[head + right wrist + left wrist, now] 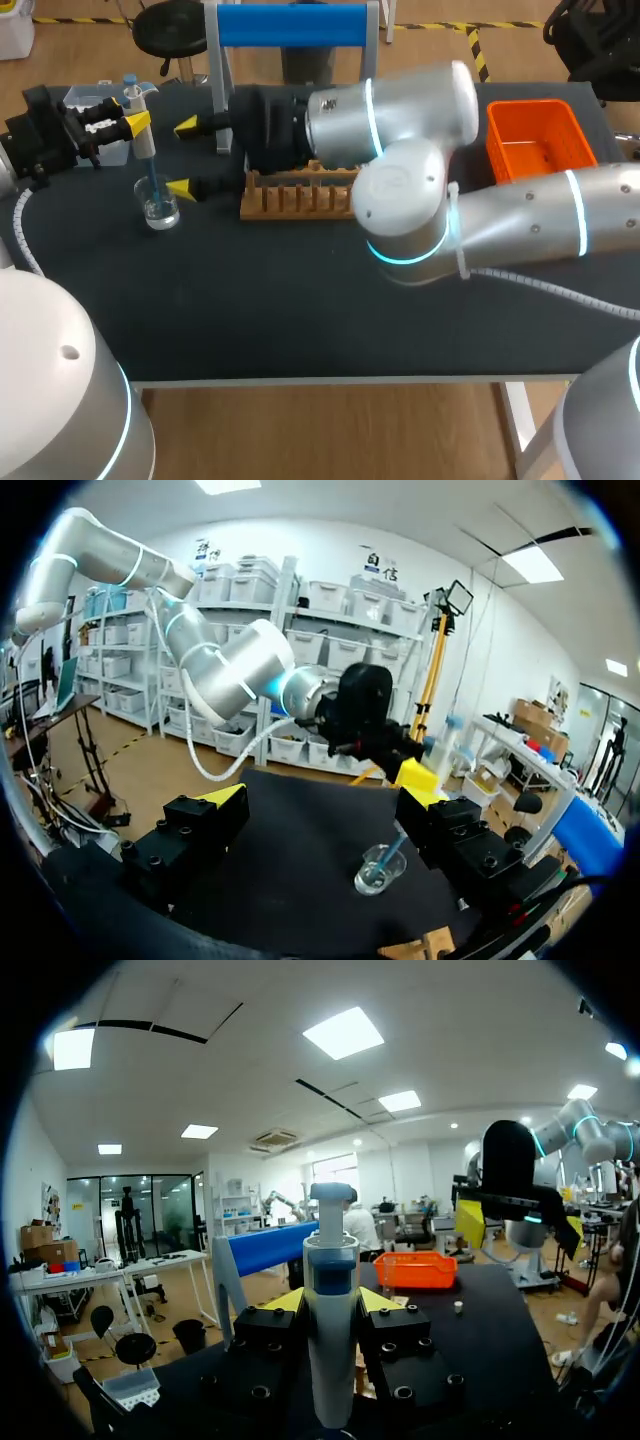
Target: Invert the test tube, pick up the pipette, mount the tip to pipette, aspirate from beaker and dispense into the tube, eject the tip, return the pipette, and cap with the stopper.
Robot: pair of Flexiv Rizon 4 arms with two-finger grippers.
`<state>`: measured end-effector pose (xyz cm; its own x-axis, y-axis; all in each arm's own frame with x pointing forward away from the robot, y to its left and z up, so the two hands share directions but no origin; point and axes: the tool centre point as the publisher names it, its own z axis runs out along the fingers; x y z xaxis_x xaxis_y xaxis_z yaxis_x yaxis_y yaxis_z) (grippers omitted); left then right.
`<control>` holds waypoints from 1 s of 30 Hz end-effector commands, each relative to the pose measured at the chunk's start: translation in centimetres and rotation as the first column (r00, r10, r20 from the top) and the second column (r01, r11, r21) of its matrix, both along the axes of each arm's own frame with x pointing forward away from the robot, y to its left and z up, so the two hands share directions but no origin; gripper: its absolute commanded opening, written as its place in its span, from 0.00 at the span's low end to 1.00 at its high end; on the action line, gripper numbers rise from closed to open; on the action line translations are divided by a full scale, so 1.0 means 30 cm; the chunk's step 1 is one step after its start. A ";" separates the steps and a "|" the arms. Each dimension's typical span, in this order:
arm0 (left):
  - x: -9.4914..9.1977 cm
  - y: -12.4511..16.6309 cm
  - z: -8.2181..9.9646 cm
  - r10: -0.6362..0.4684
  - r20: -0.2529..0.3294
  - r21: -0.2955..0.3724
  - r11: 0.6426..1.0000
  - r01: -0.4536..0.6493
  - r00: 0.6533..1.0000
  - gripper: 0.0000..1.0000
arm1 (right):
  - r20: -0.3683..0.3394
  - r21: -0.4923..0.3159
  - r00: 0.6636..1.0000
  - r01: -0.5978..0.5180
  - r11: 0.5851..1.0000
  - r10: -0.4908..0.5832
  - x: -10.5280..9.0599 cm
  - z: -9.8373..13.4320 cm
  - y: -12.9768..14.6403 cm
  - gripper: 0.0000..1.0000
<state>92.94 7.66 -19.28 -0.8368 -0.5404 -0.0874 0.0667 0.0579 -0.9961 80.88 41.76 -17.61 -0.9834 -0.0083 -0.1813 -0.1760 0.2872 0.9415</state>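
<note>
Dipping into the beaker (160, 210), the pipette (145, 140) is clamped by the left gripper (133, 118); the right gripper (183, 158) is seen jaws apart

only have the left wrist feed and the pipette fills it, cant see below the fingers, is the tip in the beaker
Observer: Yes. In the head view the blue tip of the pipette, held by the left gripper, reaches down inside the beaker.
Operator: ok and how close is the right gripper to it
Observer: The right gripper is open. Its wrist view shows the beaker just ahead of its fingers, untouched.
</note>
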 end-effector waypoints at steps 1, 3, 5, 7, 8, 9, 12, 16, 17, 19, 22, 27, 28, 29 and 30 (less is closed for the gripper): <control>-0.001 0.001 -0.001 0.000 0.002 -0.001 1.000 0.000 1.000 0.00 | -0.028 -0.064 0.991 -0.132 0.989 0.130 0.001 0.075 -0.049 0.86; -0.001 0.001 -0.001 0.000 0.002 -0.001 1.000 0.000 1.000 0.00 | -0.019 -0.062 0.989 -0.149 0.987 0.148 0.001 0.099 -0.042 0.48; -0.001 0.001 -0.001 0.000 0.002 -0.001 1.000 0.000 1.000 0.00 | -0.015 -0.060 0.988 -0.154 0.986 0.153 0.000 0.115 -0.038 0.21; -0.001 0.001 -0.001 0.000 0.002 -0.001 1.000 0.000 1.000 0.00 | -0.011 -0.060 0.987 -0.161 0.985 0.160 0.004 0.125 -0.032 0.00; -0.001 0.001 -0.001 0.000 0.002 -0.001 1.000 0.000 1.000 0.00 | -0.011 -0.060 0.987 -0.163 0.985 0.162 0.008 0.129 -0.029 0.00; -0.001 0.001 -0.001 0.000 0.002 -0.001 1.000 0.000 1.000 0.00 | -0.012 -0.059 0.986 -0.165 0.985 0.164 0.011 0.133 -0.026 0.00; -0.001 0.001 -0.001 0.000 0.002 -0.001 1.000 0.000 1.000 0.00 | -0.017 -0.057 0.985 -0.174 0.983 0.173 0.028 0.141 -0.017 0.00; -0.001 0.001 -0.001 0.000 0.002 -0.001 1.000 0.000 1.000 0.00 | -0.032 -0.046 0.983 -0.185 0.982 0.183 0.062 0.152 -0.004 0.00; -0.001 0.001 -0.001 0.000 0.002 -0.001 1.000 0.000 1.000 0.00 | -0.033 -0.045 0.982 -0.186 0.982 0.184 0.071 0.154 -0.001 0.00; -0.001 0.001 -0.001 0.000 0.002 -0.001 1.000 0.000 1.000 0.00 | -0.034 -0.046 0.982 -0.190 0.981 0.188 0.089 0.160 0.004 0.00; -0.001 0.001 -0.001 0.000 0.002 -0.001 1.000 0.000 1.000 0.00 | -0.038 -0.037 0.980 -0.196 0.980 0.195 0.117 0.170 0.011 0.00; -0.001 0.001 -0.001 0.000 0.002 -0.001 1.000 0.000 1.000 0.00 | -0.044 -0.015 0.978 -0.204 0.979 0.203 0.156 0.179 0.028 0.00; -0.001 0.001 -0.001 0.000 0.002 -0.001 1.000 0.000 1.000 0.00 | -0.047 -0.010 0.978 -0.203 0.979 0.202 0.163 0.180 0.032 0.00; -0.001 0.001 -0.001 0.000 0.002 -0.001 1.000 0.000 1.000 0.00 | -0.052 0.002 0.978 -0.203 0.979 0.202 0.170 0.180 0.037 0.00; -0.001 0.001 -0.001 0.000 0.002 -0.001 1.000 0.000 1.000 0.00 | -0.056 0.009 0.978 -0.203 0.979 0.203 0.177 0.181 0.042 0.00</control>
